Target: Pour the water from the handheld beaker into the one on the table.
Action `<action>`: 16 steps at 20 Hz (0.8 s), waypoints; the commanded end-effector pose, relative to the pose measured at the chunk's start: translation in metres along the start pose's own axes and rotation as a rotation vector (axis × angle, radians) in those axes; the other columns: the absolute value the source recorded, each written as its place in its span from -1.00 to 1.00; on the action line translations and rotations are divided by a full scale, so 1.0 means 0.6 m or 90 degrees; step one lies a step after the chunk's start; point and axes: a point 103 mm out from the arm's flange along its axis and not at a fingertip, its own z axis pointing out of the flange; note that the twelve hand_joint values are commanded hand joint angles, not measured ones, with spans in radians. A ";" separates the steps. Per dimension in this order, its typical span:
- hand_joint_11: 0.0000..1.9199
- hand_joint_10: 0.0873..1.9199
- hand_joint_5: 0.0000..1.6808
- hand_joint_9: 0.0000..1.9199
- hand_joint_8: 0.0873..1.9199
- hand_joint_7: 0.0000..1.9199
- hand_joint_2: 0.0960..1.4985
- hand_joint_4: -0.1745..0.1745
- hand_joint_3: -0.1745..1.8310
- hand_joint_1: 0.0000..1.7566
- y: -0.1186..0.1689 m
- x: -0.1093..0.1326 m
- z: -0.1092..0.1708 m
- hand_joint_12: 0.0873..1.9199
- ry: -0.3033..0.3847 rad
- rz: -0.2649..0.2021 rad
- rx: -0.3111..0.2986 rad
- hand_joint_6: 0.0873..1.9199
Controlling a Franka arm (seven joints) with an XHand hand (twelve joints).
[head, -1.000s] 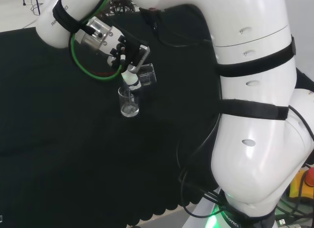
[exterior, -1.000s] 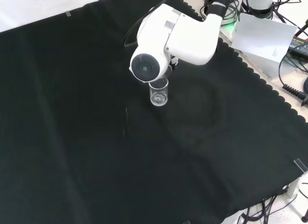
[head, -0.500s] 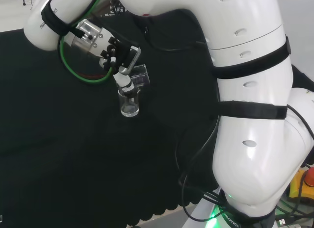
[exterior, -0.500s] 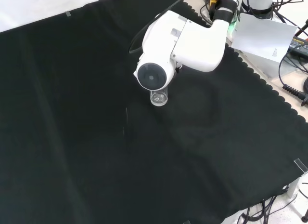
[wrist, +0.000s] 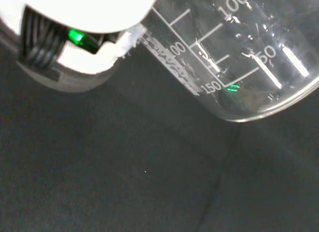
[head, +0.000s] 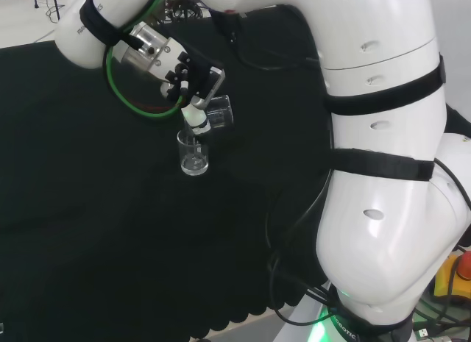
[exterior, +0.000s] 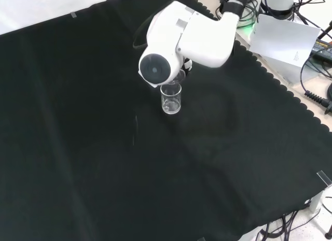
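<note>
The robot hand [head: 193, 82] is clamped on a tipped glass beaker [head: 218, 112], just above the standing beaker [head: 193, 152]. Clear glass likely handles light, slick and breakable, so its side wall is the place to hold

white arm [head: 383, 136] reaching forward, hand [head: 193, 81] spread wide around a beaker

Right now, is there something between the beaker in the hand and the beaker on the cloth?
Nothing visible. In the head view the held beaker, tipped in the hand, hangs just above the standing beaker.
</note>
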 end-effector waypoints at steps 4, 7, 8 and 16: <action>0.50 -1.00 0.68 0.70 -0.60 0.42 -0.22 -1.00 -0.28 0.63 0.000 -0.035 0.038 -0.51 0.140 -0.034 -0.120 -0.75; 0.50 -1.00 0.68 0.70 -0.59 0.42 -0.22 -1.00 -0.28 0.63 -0.002 -0.044 0.043 -0.51 0.180 -0.046 -0.148 -0.75; 0.50 -1.00 0.68 0.70 -0.59 0.42 -0.22 -1.00 -0.28 0.63 -0.001 -0.050 0.048 -0.51 0.195 -0.048 -0.160 -0.75; 0.50 -1.00 0.68 0.69 -0.59 0.42 -0.22 -1.00 -0.28 0.63 0.011 -0.059 0.063 -0.51 0.303 -0.071 -0.237 -0.75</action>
